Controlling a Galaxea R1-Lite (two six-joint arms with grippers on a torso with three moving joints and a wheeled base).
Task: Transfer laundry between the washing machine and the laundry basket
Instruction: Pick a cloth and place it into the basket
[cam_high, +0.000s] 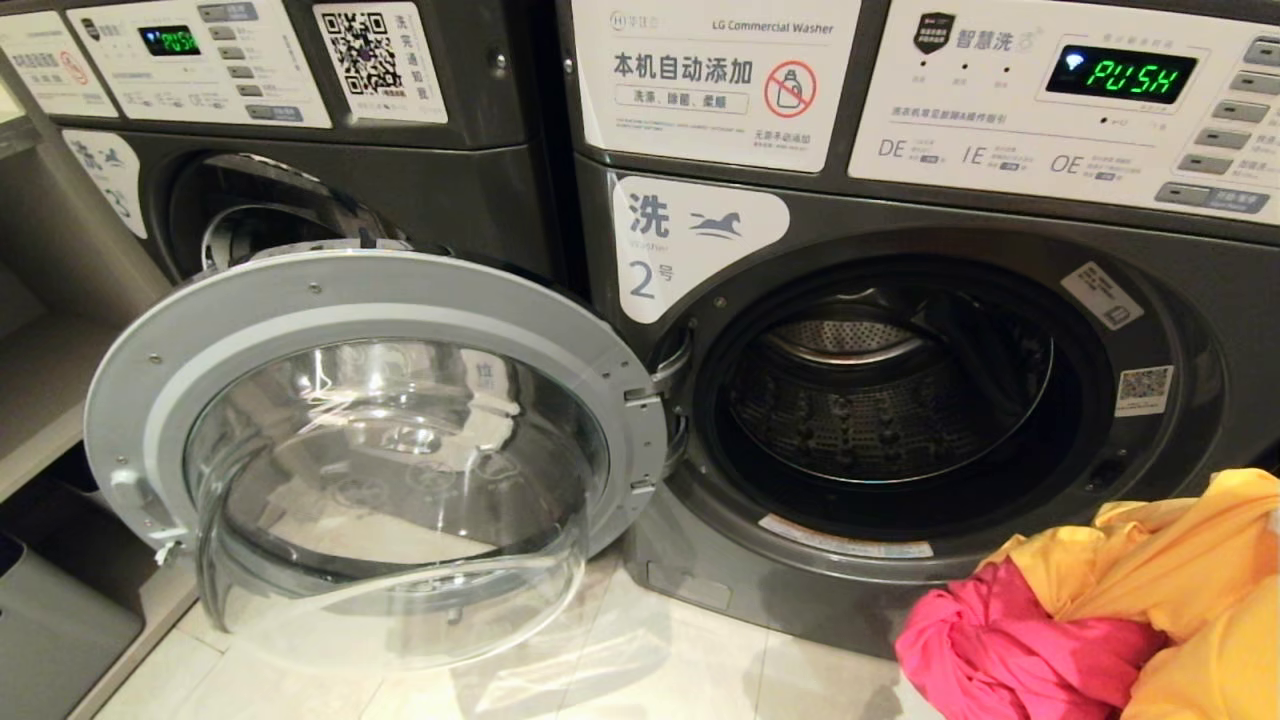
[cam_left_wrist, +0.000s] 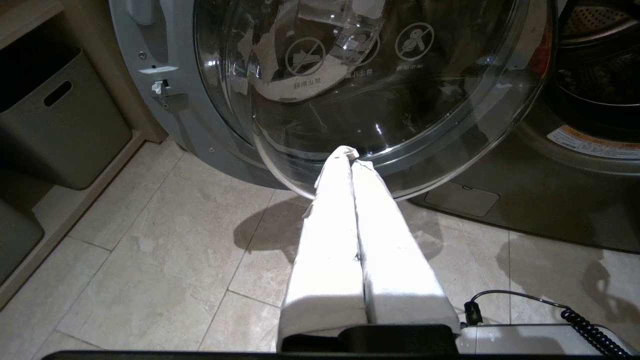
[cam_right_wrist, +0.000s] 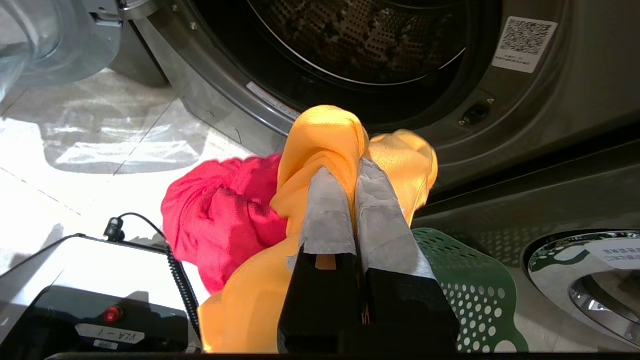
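The right end effector (cam_right_wrist: 350, 172) is nearest, its two fingers (cam_right_wrist: 327, 210) pressed together on a fold of the yellow-orange garment (cam_right_wrist: 320, 140), which bunches up past the fingertips and drapes down beneath them. Just beside that cloth, on the left end effector's side, hangs the magenta-red garment (cam_right_wrist: 220, 210), touching the yellow one (whether it is pinched too cannot be told). Below the right end effector, a corner of the green laundry basket (cam_right_wrist: 470, 285) shows, its wall full of round holes.

The left end effector (cam_left_wrist: 351, 155) hangs low over the tiled floor (cam_left_wrist: 165, 250), its white-wrapped fingers pressed together with nothing between them. Its tips point at the lower rim of the open glass door (cam_left_wrist: 400, 100), close to the glass; contact cannot be told. Off to its outer side a plain grey storage bin (cam_left_wrist: 60, 120) sits on a low shelf.

Beyond the right end effector stands the washing machine (cam_high: 900, 250) marked "2", its door (cam_high: 370, 440) swung wide toward the left end effector's side and its perforated steel drum (cam_high: 860, 400) exposed, with no cloth seen inside. Its display (cam_high: 1118, 74) reads "PUSH" in green. Farther off on the left end effector's side stands a like machine (cam_high: 300, 130) marked "3", door shut.
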